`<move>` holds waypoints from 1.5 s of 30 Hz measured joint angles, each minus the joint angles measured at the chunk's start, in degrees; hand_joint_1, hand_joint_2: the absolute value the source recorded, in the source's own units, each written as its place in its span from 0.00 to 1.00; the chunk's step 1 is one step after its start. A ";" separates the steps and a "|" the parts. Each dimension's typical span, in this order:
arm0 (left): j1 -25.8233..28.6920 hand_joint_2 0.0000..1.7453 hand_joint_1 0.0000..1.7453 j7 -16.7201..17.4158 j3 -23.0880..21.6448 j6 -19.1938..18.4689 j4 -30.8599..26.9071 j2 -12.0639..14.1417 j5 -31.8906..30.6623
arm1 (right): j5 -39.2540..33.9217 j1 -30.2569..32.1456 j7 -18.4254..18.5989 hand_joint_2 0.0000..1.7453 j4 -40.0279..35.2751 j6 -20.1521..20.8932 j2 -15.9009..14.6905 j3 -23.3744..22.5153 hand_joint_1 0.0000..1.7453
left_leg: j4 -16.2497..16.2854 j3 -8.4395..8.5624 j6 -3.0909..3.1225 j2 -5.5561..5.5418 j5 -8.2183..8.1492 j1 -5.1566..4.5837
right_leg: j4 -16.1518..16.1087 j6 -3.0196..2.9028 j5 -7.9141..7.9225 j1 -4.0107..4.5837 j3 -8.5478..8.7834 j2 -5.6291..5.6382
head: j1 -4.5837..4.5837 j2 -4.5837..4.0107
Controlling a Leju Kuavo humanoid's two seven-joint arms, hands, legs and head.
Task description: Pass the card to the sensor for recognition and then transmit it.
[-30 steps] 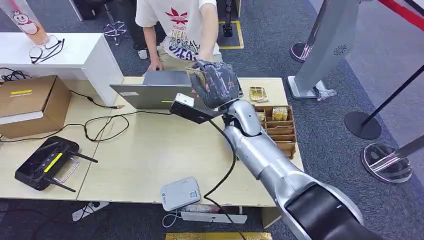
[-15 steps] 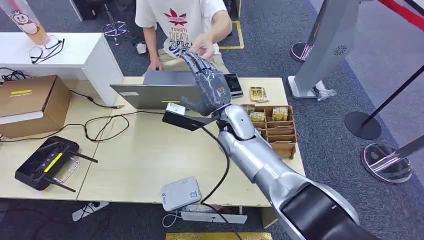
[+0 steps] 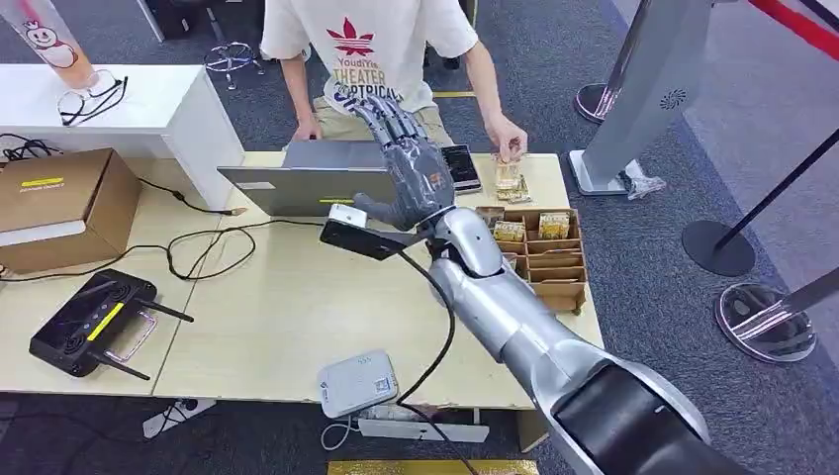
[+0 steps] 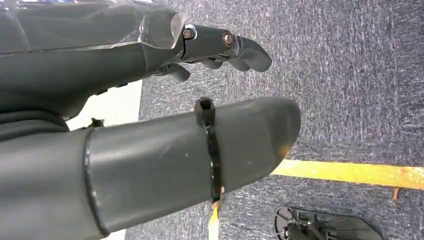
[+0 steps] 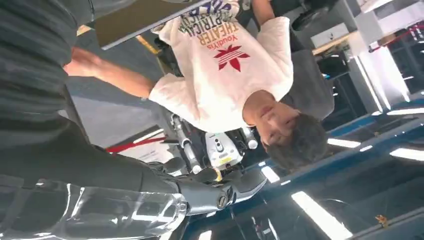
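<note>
My right hand [image 3: 411, 168] is raised over the far side of the table, fingers stretched out and holding nothing; the same hand [image 5: 100, 195] points up at the person in the right wrist view. A person's hand [image 3: 507, 137] holds the yellowish card [image 3: 508, 172] down at the table's far edge, just beyond the wooden organiser. The white sensor box [image 3: 357, 383] lies at the table's near edge, well short of my right hand. Over grey carpet hangs my left hand [image 4: 150, 125], with nothing between thumb and fingers.
A wooden organiser [image 3: 554, 267] with several card packs sits at the right end of the table. A grey laptop [image 3: 307, 178] and a phone [image 3: 461, 166] lie under my right hand. A cardboard box [image 3: 54, 203] and a black controller [image 3: 89, 322] are at left. The person [image 3: 371, 49] stands behind the table.
One second ago my right hand held the card up. The person took it, my fingers straightened out, and the person's hand carried the card down to the table's far right.
</note>
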 joint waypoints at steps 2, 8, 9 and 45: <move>0.05 0.00 0.00 -0.09 0.11 0.11 0.00 0.00 0.22 | -1.76 0.24 -0.91 1.00 -1.46 -0.26 0.00 0.02 0.00 | 0.00 0.00 0.00 0.00 0.00 0.00 | 0.00 0.00 0.00 0.00 -0.01 0.01 | 0.00 0.00; 0.24 0.00 0.00 -0.57 0.44 0.17 0.00 0.00 0.50 | -5.35 3.18 -1.99 1.00 -8.29 -1.01 -1.23 0.02 0.00 | 0.00 -0.01 0.00 0.00 -0.01 0.00 | -0.01 0.00 -0.01 0.00 -0.03 0.00 | 0.00 0.00; 0.25 0.00 0.00 -0.63 0.44 0.17 0.00 0.00 0.50 | -5.74 3.89 -1.79 1.00 -9.95 -1.40 -1.83 0.09 0.00 | 0.00 -0.01 0.00 0.00 -0.01 0.00 | -0.01 0.00 -0.01 0.00 -0.03 -0.01 | 0.00 0.00; 2.26 0.00 0.00 -2.51 3.17 1.25 0.02 -0.61 2.27 | 6.71 35.24 3.94 1.00 -39.60 -6.03 -23.98 -10.62 0.11 | 0.00 -0.08 0.05 -0.03 -0.08 -0.02 | -0.07 0.04 -0.04 -0.01 -0.07 -0.05 | 0.00 0.00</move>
